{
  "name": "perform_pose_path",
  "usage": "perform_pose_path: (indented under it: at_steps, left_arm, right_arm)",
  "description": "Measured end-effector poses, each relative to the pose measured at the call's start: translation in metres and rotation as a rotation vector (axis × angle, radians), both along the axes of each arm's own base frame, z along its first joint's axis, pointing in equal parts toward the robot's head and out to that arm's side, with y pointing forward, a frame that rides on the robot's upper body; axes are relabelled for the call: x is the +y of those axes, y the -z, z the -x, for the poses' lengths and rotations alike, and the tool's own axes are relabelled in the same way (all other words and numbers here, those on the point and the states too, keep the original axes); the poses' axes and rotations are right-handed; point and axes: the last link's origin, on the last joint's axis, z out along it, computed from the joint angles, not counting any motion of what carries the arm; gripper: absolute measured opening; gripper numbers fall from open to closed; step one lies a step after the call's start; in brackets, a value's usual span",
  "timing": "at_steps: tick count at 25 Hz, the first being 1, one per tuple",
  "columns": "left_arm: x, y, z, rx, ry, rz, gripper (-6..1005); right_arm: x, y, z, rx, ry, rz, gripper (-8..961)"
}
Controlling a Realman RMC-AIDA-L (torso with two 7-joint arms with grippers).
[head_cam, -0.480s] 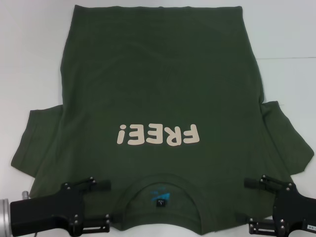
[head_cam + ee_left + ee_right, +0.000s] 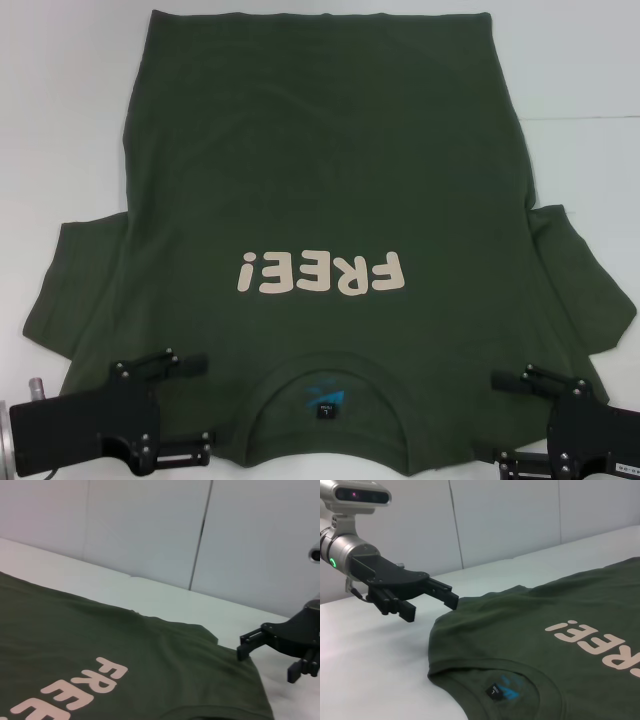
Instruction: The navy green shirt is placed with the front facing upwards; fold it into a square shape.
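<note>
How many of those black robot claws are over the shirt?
2. The left gripper sits at the navy green shirt's left shoulder, the right gripper at its right shoulder, either side of the collar, both with fingers open.

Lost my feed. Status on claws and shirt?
Left claw and right claw open at the shoulders. Navy green shirt flat, print up, unfolded. Nothing in the way.

The shirt [image 2: 320,180] is matt dark green cloth, soft and faintly creased, with a ribbed collar [image 2: 325,372] and a smooth cream print [image 2: 320,273] above it. The left gripper [image 2: 205,405] is matt black plastic on a brushed metal wrist; the table [image 2: 60,120] is smooth white.
</note>
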Motion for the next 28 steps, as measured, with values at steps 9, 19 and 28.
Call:
perform_pose_path:
  at_steps: [9,19,28]
  left_arm:
    - [0.0,-0.004,0.002,-0.029,-0.027,-0.044,891]
    - [0.004,-0.018,0.011,-0.121,-0.228,-0.041,891]
    - [0.024,-0.072,0.028,-0.261,-0.634,0.056,890]
  right_arm:
    - [0.002,0.0,0.001,0.007,0.0,-0.007,914]
    - [0.003,0.0,0.001,0.011,0.005,-0.007,914]
    - [0.001,0.0,0.001,0.013,0.014,-0.004,914]
